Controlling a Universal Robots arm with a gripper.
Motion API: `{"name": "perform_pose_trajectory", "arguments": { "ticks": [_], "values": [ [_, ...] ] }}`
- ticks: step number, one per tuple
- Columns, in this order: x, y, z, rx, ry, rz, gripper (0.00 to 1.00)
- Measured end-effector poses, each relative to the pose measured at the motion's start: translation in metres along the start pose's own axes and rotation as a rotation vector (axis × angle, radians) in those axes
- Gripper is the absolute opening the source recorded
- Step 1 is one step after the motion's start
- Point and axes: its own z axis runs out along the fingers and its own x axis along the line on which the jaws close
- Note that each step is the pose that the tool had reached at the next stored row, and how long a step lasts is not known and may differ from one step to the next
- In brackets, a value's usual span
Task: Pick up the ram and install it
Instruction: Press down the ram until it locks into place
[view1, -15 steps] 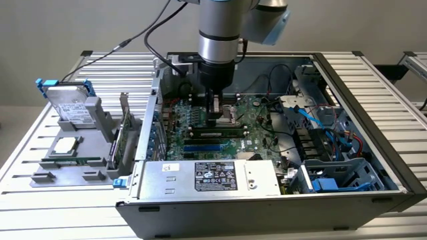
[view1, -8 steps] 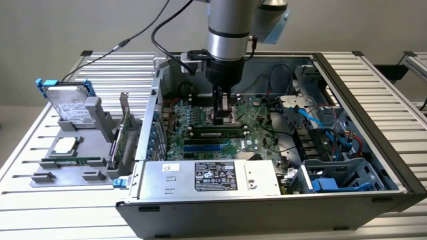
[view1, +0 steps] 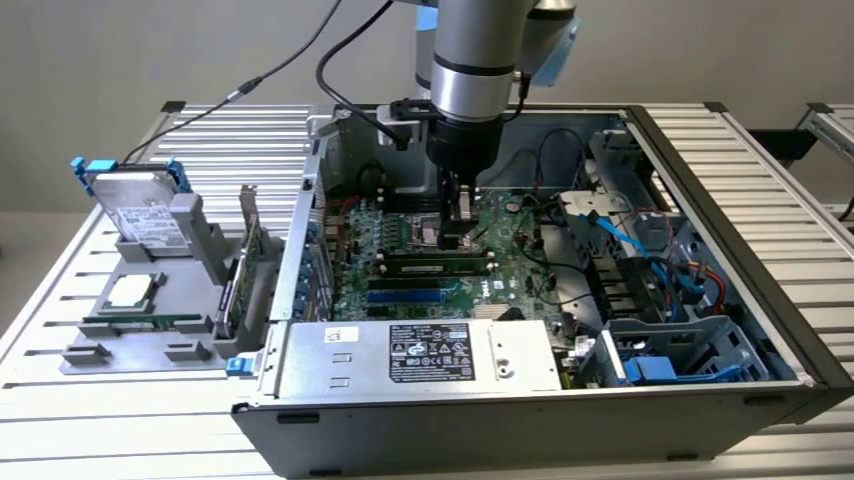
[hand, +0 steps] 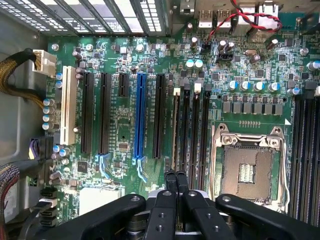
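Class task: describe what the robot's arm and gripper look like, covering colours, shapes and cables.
The arm is a silver-grey cylinder with a black ring and a light blue joint cap. Black cables loop off its side. Below it sits a dark wrist block. The gripper is black, with two slim fingers side by side on bolted linkage bars.

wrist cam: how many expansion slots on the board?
6: white slot nearest the case wall, first long black slot, second long black slot, short black slot, blue slot, third long black slot by the memory slots. More could sit out of frame.
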Motion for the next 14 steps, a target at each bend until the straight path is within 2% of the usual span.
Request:
{"name": "perform_pose_trajectory", "arguments": {
  "ticks": [14],
  "values": [
    [0.0016, 0.0, 0.0001, -0.0003, -0.0005, 0.003, 0.1]
  ]
}}
